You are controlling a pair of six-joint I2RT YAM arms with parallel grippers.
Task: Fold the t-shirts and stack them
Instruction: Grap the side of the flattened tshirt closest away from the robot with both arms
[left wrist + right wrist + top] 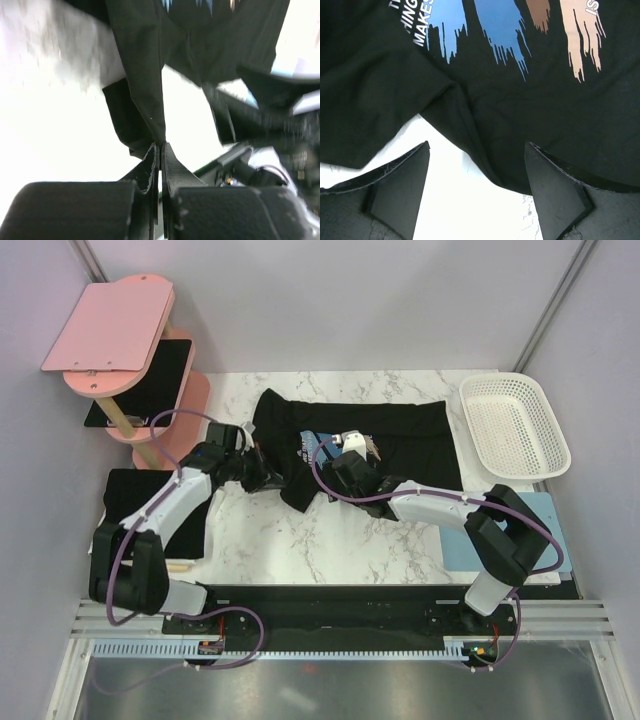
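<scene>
A black t-shirt [400,435] with a chest print of blue, white and tan streaks [495,25] lies spread across the back middle of the marble table [330,540]. My left gripper [268,478] is shut on a fold of its near left edge and lifts the fabric, as the left wrist view [161,145] shows. My right gripper [335,475] is open and hovers over the shirt's near edge below the print, nothing between its fingers [477,147]. A second black t-shirt [140,502] lies flat at the table's left edge.
A pink two-tier stand [110,335] holding a black board [160,375] stands at the back left. A white basket [515,425] sits at the back right. A light blue mat [530,515] lies under the right arm.
</scene>
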